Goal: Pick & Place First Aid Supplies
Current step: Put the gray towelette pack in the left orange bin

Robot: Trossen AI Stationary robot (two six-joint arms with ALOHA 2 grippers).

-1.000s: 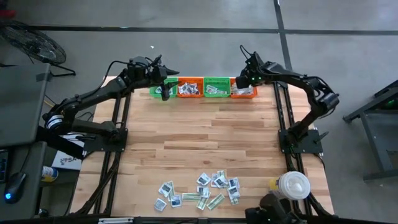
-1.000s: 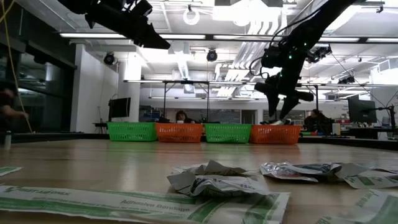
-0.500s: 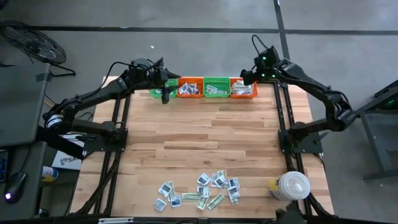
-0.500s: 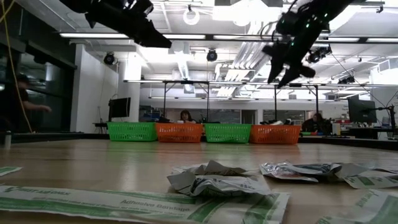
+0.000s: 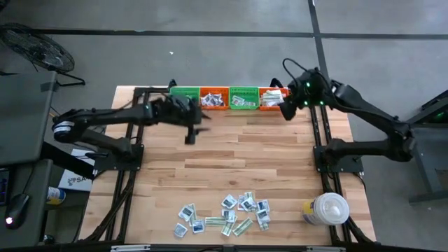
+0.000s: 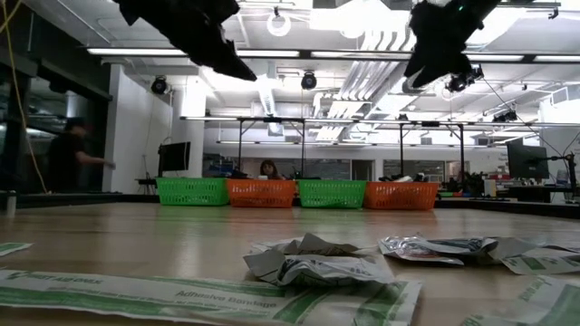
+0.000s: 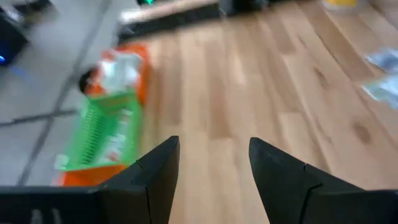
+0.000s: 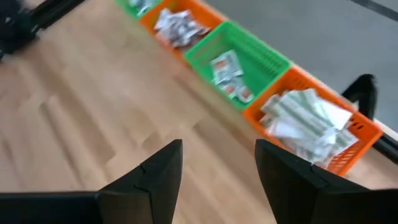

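Since a second ago: left pincer [image 5: 189, 133] swung off the green end basket [image 5: 183, 94] and out over bare planks; right pincer [image 5: 287, 110] lifted off the orange end basket [image 5: 274, 99] and drawn just in front of it. Both pincers about half open, nothing between the dark, wedge-shaped fingers [image 7: 155, 171] of the left or those [image 8: 158, 168] of the right. Behind both pincers, four small plastic lattice baskets in a row at the far edge of the pale wooden plank surface [image 5: 231, 157]: green, orange [image 5: 214, 99], green [image 5: 243, 98], orange, the last three with packets showing inside; the orange end basket heaped with crumpled white and pale-green packets [image 8: 305, 121]. Far from both pincers, at the near edge: first aid supplies [image 5: 227, 213], a loose scatter of flat packets, grey-white squares with dark marks and narrow pale-green strips, more than a dozen, exact count not readable. Off to the right of that scatter, one round white lidded container [image 5: 329, 208]. Seen low across the surface, wrappers crinkled and glossy [image 6: 313, 263].
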